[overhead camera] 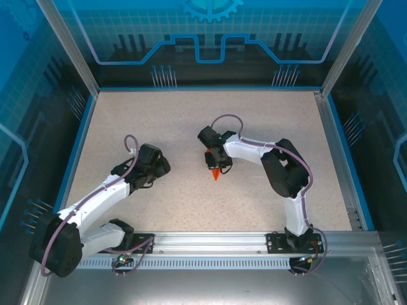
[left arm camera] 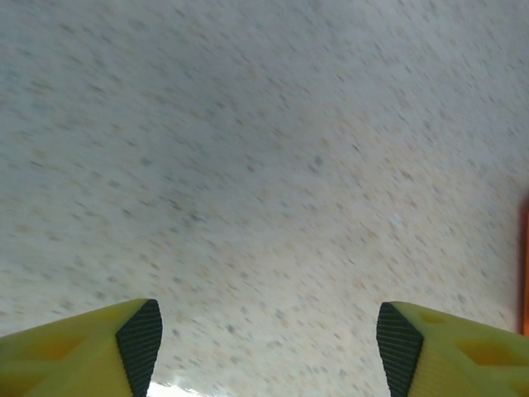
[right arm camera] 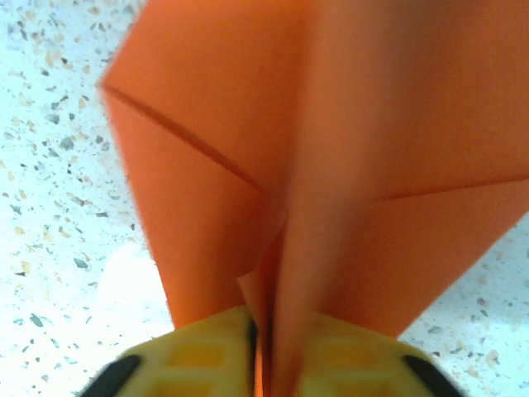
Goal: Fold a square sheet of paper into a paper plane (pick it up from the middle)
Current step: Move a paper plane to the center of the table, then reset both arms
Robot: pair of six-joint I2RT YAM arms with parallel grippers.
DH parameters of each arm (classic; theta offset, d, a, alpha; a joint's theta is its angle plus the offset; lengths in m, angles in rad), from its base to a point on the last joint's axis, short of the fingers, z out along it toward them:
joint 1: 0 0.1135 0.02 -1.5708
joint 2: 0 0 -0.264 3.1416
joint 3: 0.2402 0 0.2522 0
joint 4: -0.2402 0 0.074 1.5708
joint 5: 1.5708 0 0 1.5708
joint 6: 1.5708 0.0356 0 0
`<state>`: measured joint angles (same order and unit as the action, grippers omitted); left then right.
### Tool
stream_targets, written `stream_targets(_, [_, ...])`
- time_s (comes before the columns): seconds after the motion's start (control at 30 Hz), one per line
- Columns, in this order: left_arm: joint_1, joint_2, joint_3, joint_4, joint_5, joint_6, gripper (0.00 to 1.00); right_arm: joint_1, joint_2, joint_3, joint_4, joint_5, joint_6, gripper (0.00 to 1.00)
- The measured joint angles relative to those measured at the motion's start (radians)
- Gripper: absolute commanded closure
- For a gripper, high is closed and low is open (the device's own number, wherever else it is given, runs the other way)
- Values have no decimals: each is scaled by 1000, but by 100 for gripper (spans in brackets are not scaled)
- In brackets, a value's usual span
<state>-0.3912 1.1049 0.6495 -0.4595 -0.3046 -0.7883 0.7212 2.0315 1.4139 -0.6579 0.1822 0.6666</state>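
Between clamped right fingers (right arm camera: 198, 356), the blurred paper plane (right arm camera: 331, 165) runs off-frame; left fingers (left arm camera: 83, 347) stand apart, empty.

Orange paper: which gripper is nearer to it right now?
Right. The right gripper is shut on the orange paper; the left gripper stands open over the table, apart from the paper, off to its left.

We've got a speckled beige table (overhead camera: 191, 197) boxed in by see-through blue walls (overhead camera: 210, 38) printed with circuit-style lines and a gear. Silver aluminium posts (overhead camera: 67, 44) stand at the corners, a blue trim (overhead camera: 206, 88) edges the table, and the lighting's bright and even.
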Motion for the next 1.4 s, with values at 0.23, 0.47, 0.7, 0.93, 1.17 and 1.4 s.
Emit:
stream_targets(0.23, [123, -10, 0, -10, -224, 98, 1, 11, -267, -122, -29, 81, -14, 1])
stream_targets(0.47, [319, 95, 30, 85, -327, 254, 2, -254, -775, -382, 108, 348, -148, 1])
stream_targets(0.7, [340, 190, -159, 591, -278, 465, 2, -611, -675, -710, 404, 324, -360, 1])
stream_targets(0.93, [343, 370, -176, 983, -77, 657, 2, -651, -619, -888, 914, 100, -550, 0])
stream_targets(1.17, [343, 414, -291, 1218, -19, 713, 2, -650, -532, -980, 1259, -58, -646, 1])
stream_targets(1.4, [340, 414, -279, 1261, -19, 721, 1, -651, -531, -982, 1356, -87, -661, 1])
